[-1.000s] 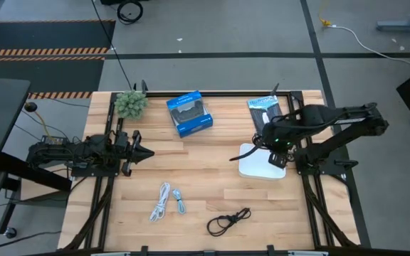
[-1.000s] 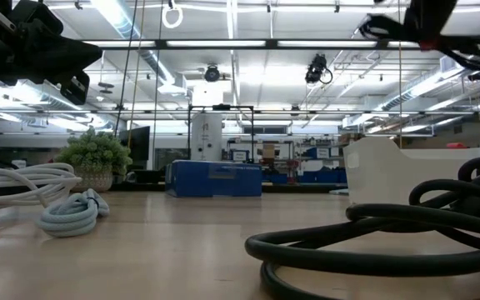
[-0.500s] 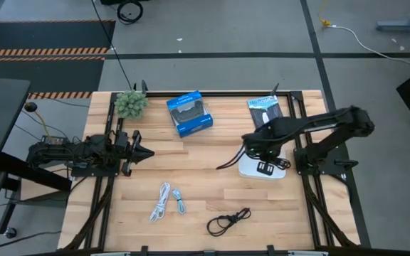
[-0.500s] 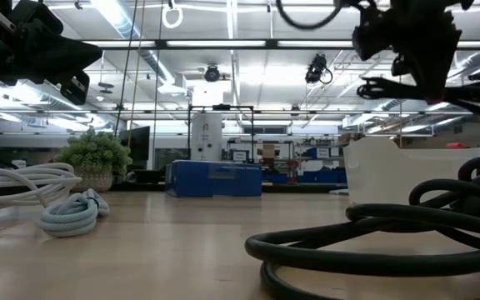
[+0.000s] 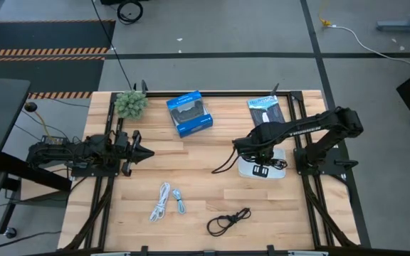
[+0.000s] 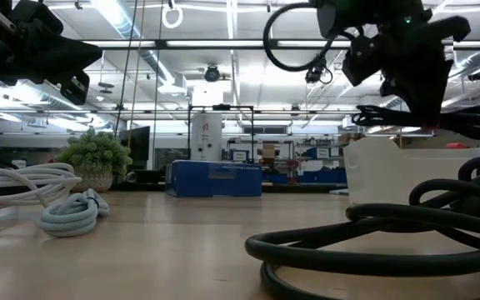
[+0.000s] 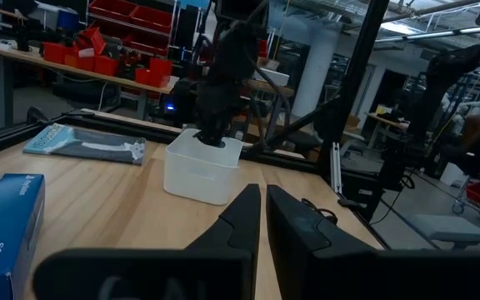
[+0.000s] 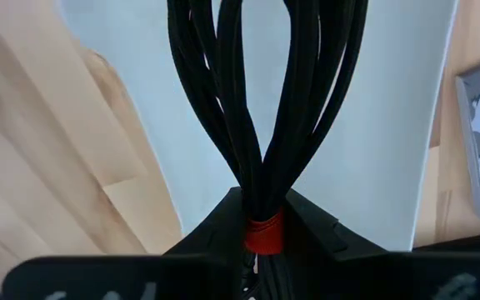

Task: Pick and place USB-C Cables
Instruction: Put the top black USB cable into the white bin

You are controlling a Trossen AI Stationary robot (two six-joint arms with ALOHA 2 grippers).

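Right wrist view shows the right tool (image 8: 261, 237) clamped on a black USB-C cable (image 8: 265, 100) whose loops hang lengthwise directly over the white bin (image 8: 373, 150) below, while the closed, empty left tool (image 5: 144, 153) waits far across the surface (image 5: 205, 192).

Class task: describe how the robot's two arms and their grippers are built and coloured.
Both arms are dark, jointed metal links. The left gripper ends in two black fingers tapering to a point. The right gripper has matching black, wedge-shaped fingers. Neither shows any readable markings.
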